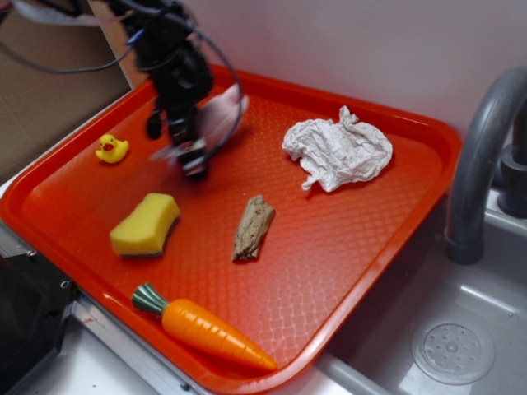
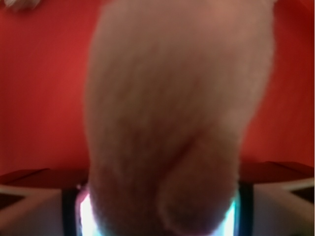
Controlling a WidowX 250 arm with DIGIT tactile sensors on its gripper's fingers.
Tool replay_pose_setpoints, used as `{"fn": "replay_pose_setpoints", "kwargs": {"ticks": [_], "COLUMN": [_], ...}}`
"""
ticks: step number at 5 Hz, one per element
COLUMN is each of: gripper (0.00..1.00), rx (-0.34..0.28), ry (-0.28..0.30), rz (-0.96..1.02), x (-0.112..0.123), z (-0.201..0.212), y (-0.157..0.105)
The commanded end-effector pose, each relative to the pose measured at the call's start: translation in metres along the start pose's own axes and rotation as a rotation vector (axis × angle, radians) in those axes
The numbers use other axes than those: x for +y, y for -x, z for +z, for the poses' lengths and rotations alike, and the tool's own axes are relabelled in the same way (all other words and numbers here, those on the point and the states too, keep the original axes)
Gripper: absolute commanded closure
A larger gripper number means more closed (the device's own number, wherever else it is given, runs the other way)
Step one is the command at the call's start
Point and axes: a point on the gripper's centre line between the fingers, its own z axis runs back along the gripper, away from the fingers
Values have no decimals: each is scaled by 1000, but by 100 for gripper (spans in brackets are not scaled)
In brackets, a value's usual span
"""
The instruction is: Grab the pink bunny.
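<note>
- Pale pink fuzzy plush bunny (image 2: 179, 113) fills nearly the whole wrist view, pressed close to the lens, red tray surface behind it on both sides.
- Black robot gripper (image 1: 191, 156) hangs over the far-left part of the orange-red plastic tray (image 1: 346, 247); motion-blurred in the exterior view. The bunny shows as a pale pink blur right against its far side (blur hides the contact, so whether it is held off the tray cannot be told). Whether the jaws are clamped on the toy cannot be told.
- Small yellow rubber duck (image 1: 111, 149) sits near the tray's left edge, left of the gripper.
- Yellow sponge block (image 1: 146, 223) lies on the tray nearer the camera.
- Brownish crinkled wrapper-like scrap (image 1: 252, 227) lies mid-tray.
- Crumpled white paper (image 1: 338, 151) rests toward the far right.
- Orange plastic carrot with green top (image 1: 206, 327) lies along the near edge.
- Grey curved faucet pipe (image 1: 478, 156) stands right of the tray, over a grey sink basin (image 1: 453, 350).
</note>
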Motion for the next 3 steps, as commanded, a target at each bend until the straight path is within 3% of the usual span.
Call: {"fn": "replay_pose_setpoints", "kwargs": {"ticks": [1, 2, 3], "gripper": [100, 100, 100], "rx": [-10, 97, 101], "ry": [-40, -30, 0], "rz": [430, 483, 465], "x": [-29, -49, -64], "z": [90, 120, 149], "y": [-6, -13, -22]}}
